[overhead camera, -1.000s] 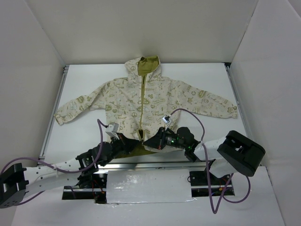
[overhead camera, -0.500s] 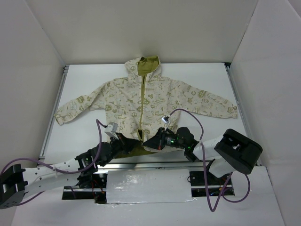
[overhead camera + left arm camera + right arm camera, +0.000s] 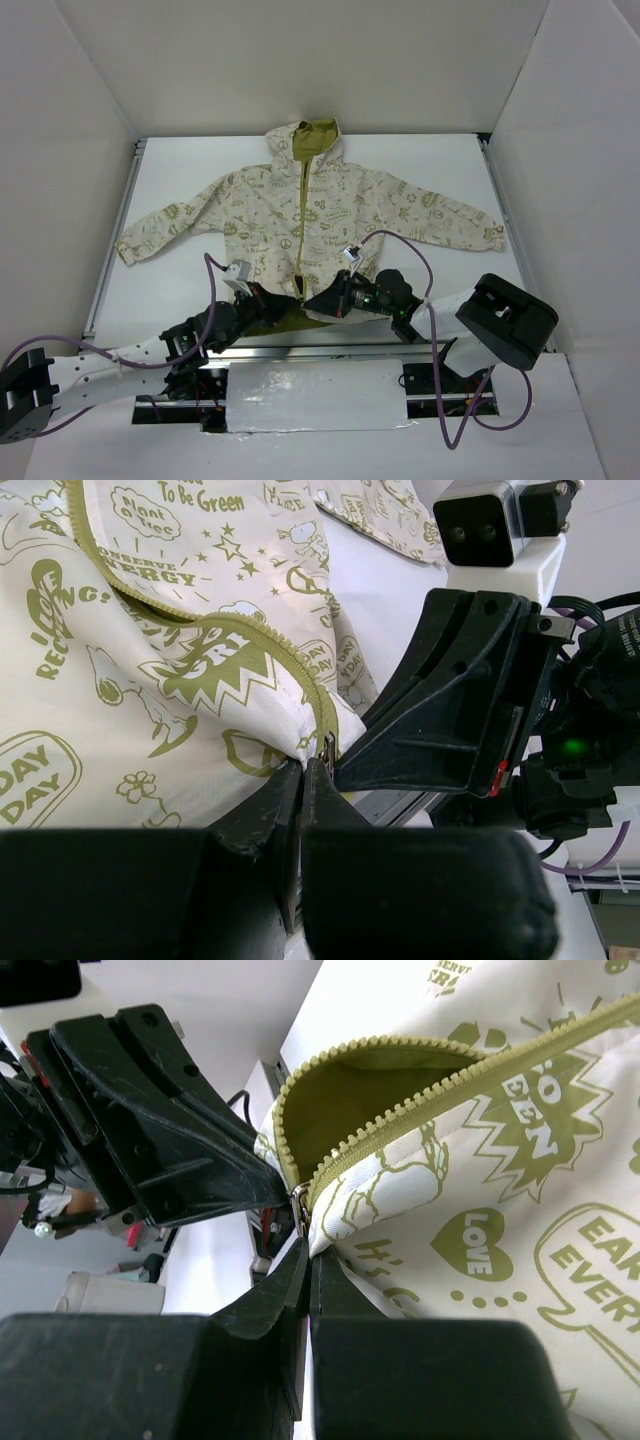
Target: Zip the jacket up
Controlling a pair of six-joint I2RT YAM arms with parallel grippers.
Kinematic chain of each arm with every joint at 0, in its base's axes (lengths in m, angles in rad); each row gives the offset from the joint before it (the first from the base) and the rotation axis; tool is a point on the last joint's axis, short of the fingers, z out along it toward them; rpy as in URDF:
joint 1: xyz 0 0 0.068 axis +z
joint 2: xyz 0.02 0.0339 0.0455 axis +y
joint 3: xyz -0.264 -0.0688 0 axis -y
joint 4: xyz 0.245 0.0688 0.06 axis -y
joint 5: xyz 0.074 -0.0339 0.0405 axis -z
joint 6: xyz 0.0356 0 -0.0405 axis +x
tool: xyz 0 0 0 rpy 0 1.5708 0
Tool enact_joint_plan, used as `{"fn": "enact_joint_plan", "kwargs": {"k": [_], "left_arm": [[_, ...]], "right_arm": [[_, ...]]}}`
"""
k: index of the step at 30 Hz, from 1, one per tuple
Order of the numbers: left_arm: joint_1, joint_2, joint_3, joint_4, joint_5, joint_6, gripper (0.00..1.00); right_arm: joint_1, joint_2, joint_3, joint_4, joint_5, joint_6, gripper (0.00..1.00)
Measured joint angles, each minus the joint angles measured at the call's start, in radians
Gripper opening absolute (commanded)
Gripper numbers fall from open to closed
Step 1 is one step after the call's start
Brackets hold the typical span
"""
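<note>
Jaws, left: the left gripper (image 3: pixel 303 770) is closed to a thin pinch on the hem corner of the jacket (image 3: pixel 320 215), just beside the slider (image 3: pixel 326 750).
Jaws, right: the right gripper (image 3: pixel 308 1250) is pressed fully together at the hem directly under the slider. Whether it holds the pull tab or the cloth cannot be told.
Table (image 3: pixel 200 160): white and walled. The jacket is spread on it, with the hood (image 3: pixel 310 135) at the far side and the hem held up at the near edge between the two grippers.
Zipper (image 3: pixel 303 225): olive teeth run from hem to hood. Above the slider they part, and the front gapes.
Slider: it sits at the very bottom, so closure looks barely begun.
Step in hand (judgement): anchor the hem taut with one pinch and draw the slider straight along the teeth towards the hood. Keep both tapes aligned so that no cloth feeds in.
Containers: none shows. The gaping front exposes only the olive lining (image 3: pixel 360 1090), with nothing visible inside.
</note>
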Motion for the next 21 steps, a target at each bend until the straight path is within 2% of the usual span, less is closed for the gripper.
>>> {"fn": "enact_joint_plan", "kwargs": {"k": [21], "left_arm": [[0.001,-0.002,-0.034,0.054,0.013,-0.021,0.00]], "right_arm": [[-0.042,0.033,0.039,0.023,-0.069,0.003,0.00]]}}
